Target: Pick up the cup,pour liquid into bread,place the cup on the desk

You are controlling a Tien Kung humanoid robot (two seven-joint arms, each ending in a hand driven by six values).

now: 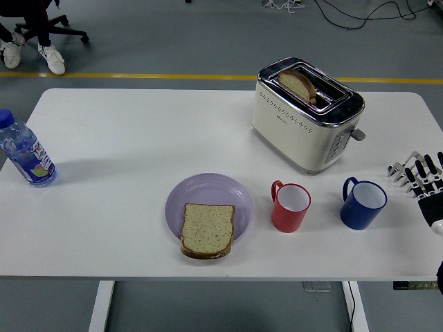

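A white table (138, 138) is seen from above, and only the right hand (422, 181) is in view, at the right edge over the tabletop, its fingers (405, 168) spread wide and holding nothing. A blue cup (362, 203) stands upright near this hand, to its left, apart from it, with the handle turned to the far left. A red cup (290, 206) stands upright just left of the blue one, the two not touching. Further left a purple plate (208, 192) is set near the front edge, and a slice of bread (207, 229) lies flat on it, overhanging the plate's near rim. Behind the cups a cream toaster (304, 114) holds another slice (297, 84) in one slot. A water bottle (24, 151) stands at the far left edge.
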